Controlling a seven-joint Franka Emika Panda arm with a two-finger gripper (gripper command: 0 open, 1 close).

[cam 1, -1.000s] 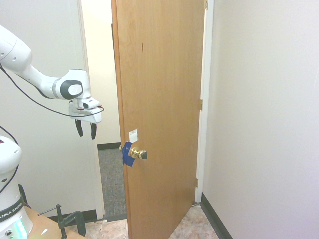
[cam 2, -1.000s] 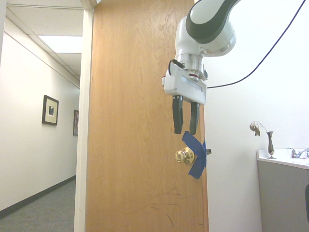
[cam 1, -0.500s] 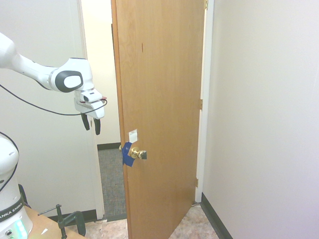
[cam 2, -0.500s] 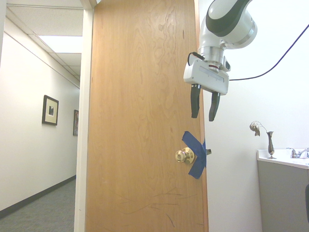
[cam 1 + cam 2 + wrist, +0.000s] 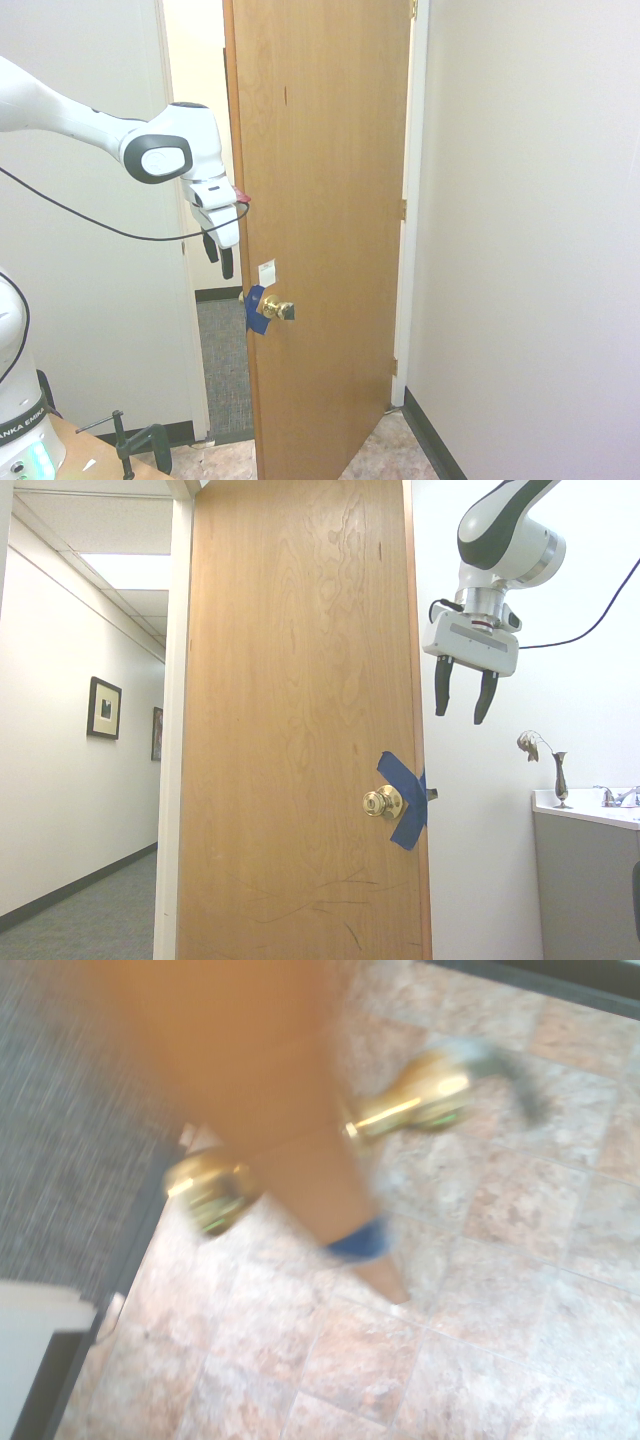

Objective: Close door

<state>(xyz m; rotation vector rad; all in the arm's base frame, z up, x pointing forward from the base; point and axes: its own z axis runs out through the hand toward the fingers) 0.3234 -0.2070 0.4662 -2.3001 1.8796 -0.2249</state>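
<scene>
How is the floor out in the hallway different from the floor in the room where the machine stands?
Seen from the wrist, the hallway floor is dark grey carpet with a fine weave, while the room floor is pale, mottled tile cut by grout lines. The carpet looks uniform; the tiles vary in tone. Both lie flat and meet near the door edge.

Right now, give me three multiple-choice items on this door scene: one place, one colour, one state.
1. Where is the gripper?
A. above the knob, by the door's free edge
B. on the floor
C. clamped on the knob

2. What colour is the tape at the latch?
A. red
B. blue
C. green

3. What is the door's state?
A. shut
B. off its hinges
C. open

Key:
1 A: the gripper hangs above the knob, touching nothing.
2 B: the tape is blue.
3 C: the door stands ajar, with hallway visible past it.
</scene>
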